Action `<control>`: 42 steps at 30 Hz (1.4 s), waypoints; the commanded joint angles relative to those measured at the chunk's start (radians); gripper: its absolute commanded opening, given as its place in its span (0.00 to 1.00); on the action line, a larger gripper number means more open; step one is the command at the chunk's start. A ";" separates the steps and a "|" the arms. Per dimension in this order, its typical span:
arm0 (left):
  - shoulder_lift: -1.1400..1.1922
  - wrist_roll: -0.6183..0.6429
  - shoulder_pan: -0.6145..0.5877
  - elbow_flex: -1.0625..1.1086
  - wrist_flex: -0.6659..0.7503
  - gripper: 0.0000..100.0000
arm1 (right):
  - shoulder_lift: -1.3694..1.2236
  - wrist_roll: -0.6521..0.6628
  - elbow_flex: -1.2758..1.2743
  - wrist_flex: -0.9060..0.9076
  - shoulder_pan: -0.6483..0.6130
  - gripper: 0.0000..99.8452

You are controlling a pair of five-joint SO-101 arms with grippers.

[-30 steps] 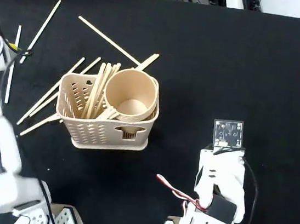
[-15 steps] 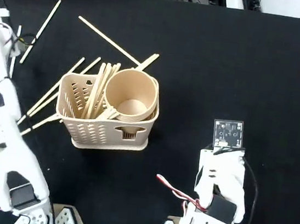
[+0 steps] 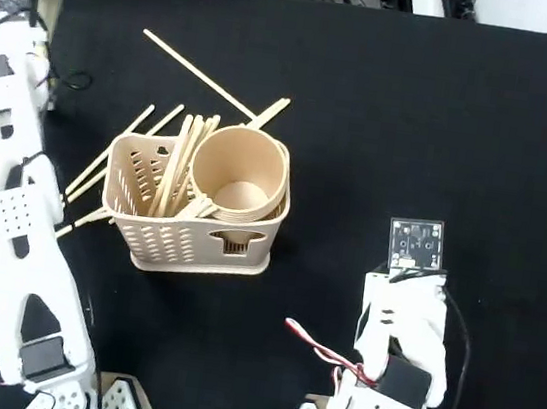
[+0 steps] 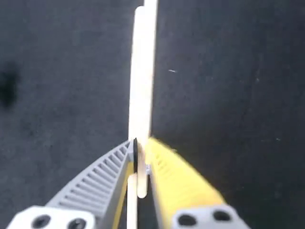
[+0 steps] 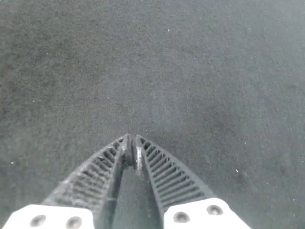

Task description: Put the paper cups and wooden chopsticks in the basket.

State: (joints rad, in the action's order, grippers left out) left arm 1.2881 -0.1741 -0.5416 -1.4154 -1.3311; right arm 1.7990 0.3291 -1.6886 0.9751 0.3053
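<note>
Pinching one chopstick (image 4: 143,71) firmly in the left gripper (image 4: 139,151). Best to lift level, carry over the basket (image 3: 187,246), then tip down beside the paper cup (image 3: 242,172) before releasing.

The held chopstick (image 4: 143,71) is blurred, cut off at twelve o'clock; the left arm (image 3: 10,210) hides ends of loose chopsticks (image 3: 109,150) at nine o'clock of the basket (image 3: 188,244).

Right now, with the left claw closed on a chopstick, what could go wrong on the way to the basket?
The left claw pinches the chopstick near one end, so the long free part could swivel or slip out. The basket is crowded by the paper cups and leaning sticks; a drop could bounce off. Loose chopsticks beside the basket may get swept by the arm.
</note>
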 commanded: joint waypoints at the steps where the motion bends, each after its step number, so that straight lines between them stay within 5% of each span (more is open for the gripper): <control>1: 0.037 -0.003 -0.001 -0.249 -0.183 0.03 | 0.042 0.008 0.002 0.005 -0.014 0.01; 12: -0.227 0.000 0.002 -0.248 -0.433 0.03 | 0.042 0.008 0.002 0.005 -0.014 0.01; 21: -0.361 0.071 -0.079 -0.240 -0.420 0.04 | 0.042 0.008 0.002 0.005 -0.014 0.01; 28: -0.118 0.075 -0.074 -0.130 -0.196 0.25 | 0.042 0.008 0.002 0.005 -0.014 0.01; 34: 0.087 0.180 -0.087 -0.130 0.006 0.22 | 0.042 0.008 0.002 0.005 -0.014 0.01; 38: 0.101 0.153 -0.064 -0.130 -0.040 0.18 | 0.042 0.008 0.002 0.005 -0.014 0.01; 42: 0.094 0.094 -0.024 -0.130 -0.100 0.03 | 0.042 0.008 0.002 0.005 -0.014 0.01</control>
State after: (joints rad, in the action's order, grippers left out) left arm 1.3909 -0.0299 -0.5953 -1.5520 -1.3740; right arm 1.7990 0.3291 -1.6886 0.9751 0.3053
